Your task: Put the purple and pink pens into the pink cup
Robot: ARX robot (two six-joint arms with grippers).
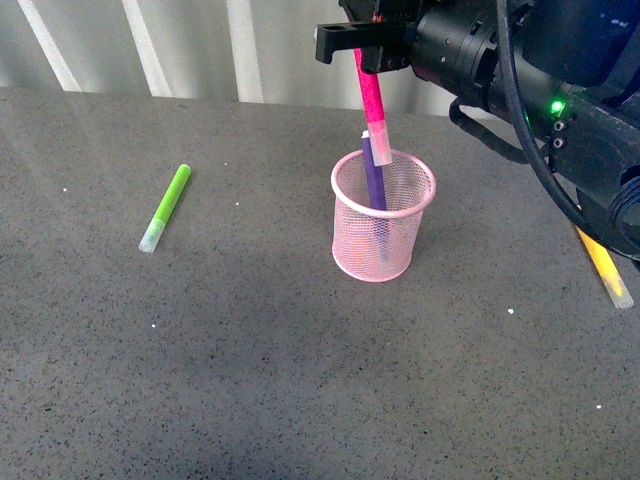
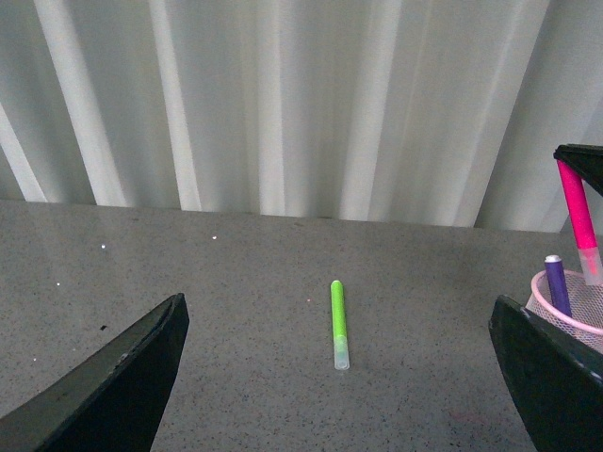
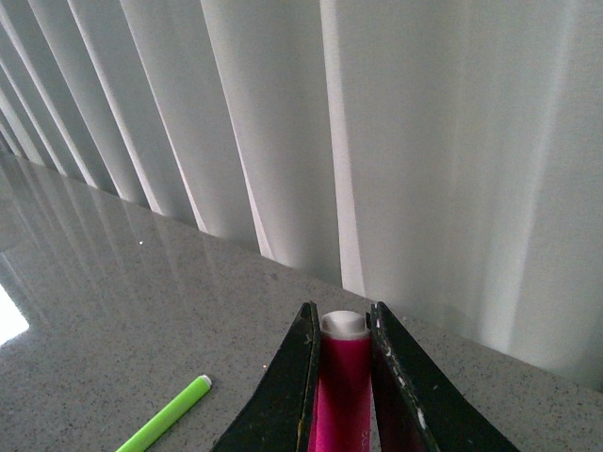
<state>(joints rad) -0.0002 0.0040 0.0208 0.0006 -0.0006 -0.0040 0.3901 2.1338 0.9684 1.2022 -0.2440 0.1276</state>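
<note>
Pink pen (image 1: 372,105) clamped by right gripper (image 1: 362,50), tilted over pink cup (image 1: 384,215) rim at 12 o'clock — early release risked clipping purple pen (image 1: 374,178).

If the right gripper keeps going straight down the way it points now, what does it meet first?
Likely the pink cup: the right gripper holds the pink pen over its mouth beside the purple pen; exact depth is unclear.
</note>
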